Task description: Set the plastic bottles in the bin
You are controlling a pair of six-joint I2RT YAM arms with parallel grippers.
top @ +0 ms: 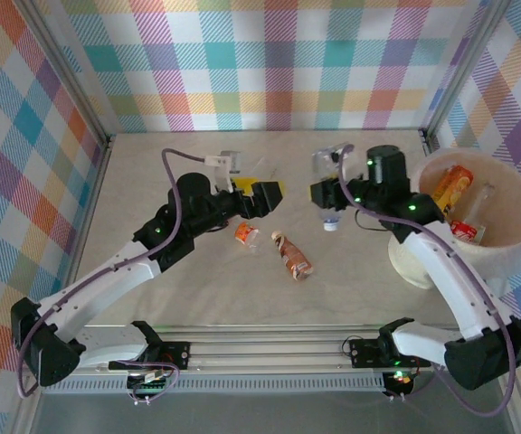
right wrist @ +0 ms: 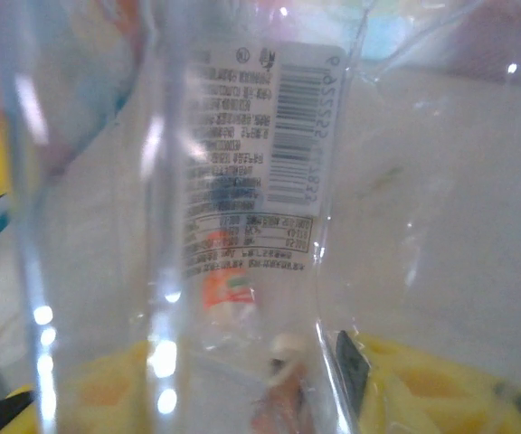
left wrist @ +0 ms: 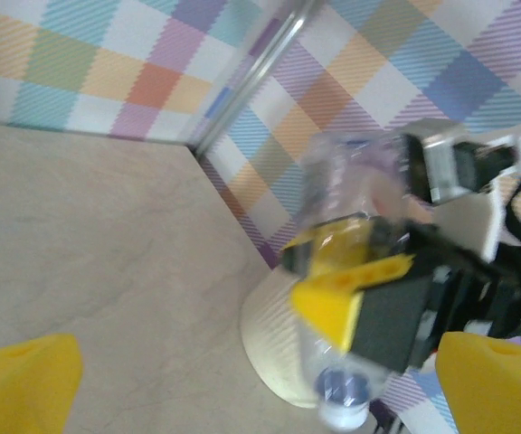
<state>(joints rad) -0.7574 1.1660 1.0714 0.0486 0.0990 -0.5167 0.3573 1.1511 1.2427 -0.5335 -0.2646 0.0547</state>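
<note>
right gripper (top: 324, 192): clamping clear blue-capped bottle (top: 326, 165); needing lifting over bin (top: 412, 258) rim at 3 o'clock before releasing. left gripper (top: 264, 193): gaping wide, holding nothing.

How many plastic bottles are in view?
6. A small orange bottle and a brown bottle lie on the table; a clear bottle is in the right tool; three bottles are in the bin, where more may be hidden.

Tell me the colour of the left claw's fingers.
Yellow. The fingers of the left claw show best in the left wrist view.
</note>
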